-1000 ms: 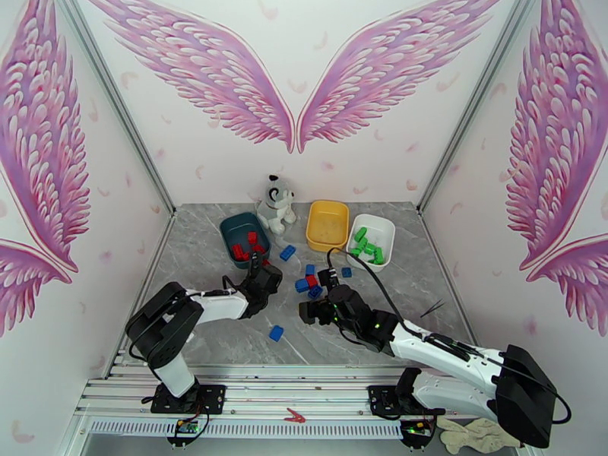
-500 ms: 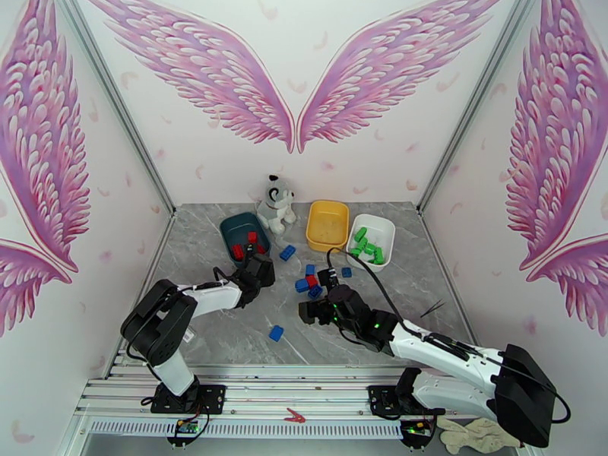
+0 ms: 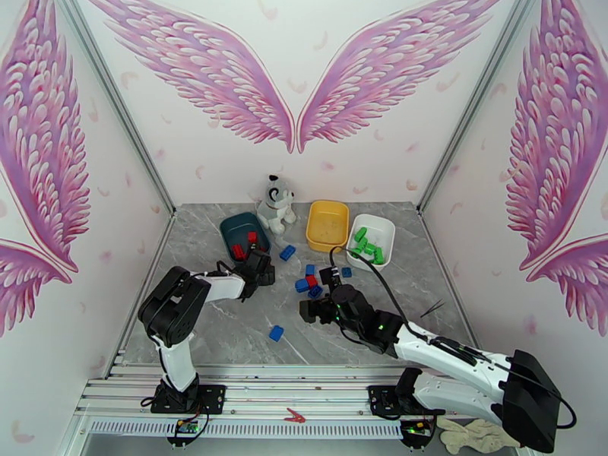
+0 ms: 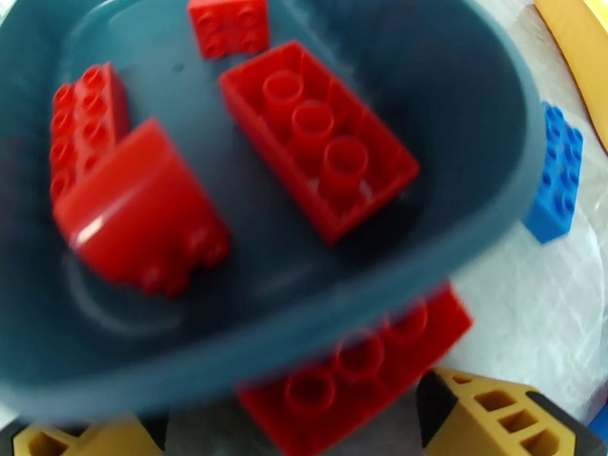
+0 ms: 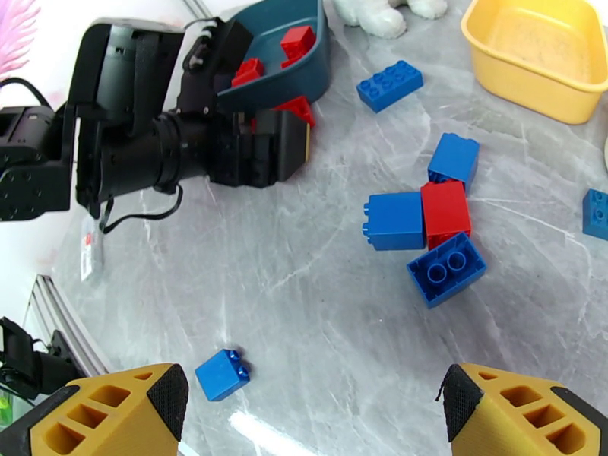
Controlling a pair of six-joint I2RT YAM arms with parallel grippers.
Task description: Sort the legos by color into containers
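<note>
The dark teal tub (image 3: 233,226) holds several red legos (image 4: 319,138). My left gripper (image 3: 261,264) is at that tub's near rim (image 4: 228,359), open, with a long red lego (image 4: 357,366) lying loose beyond its fingertips against the tub's outside, underside up. The left gripper (image 5: 281,142) and that red lego (image 5: 298,109) also appear in the right wrist view. My right gripper (image 3: 325,284) hangs open over the table, nothing between its fingertips (image 5: 114,404). Ahead of it lie three blue legos (image 5: 394,220) and one red lego (image 5: 446,210). The white tub (image 3: 385,228) holds green legos (image 3: 367,245). The yellow tub (image 3: 314,231) has no legos in it.
A plush dog (image 3: 277,203) stands between the teal and yellow tubs. Loose blue legos lie near the teal tub (image 3: 287,253), by the white tub (image 3: 346,272) and toward the front (image 3: 276,333). A black item (image 3: 433,307) lies at the right.
My left gripper was already at the teal tub's near rim and has barely shifted. The right arm has barely shifted.
</note>
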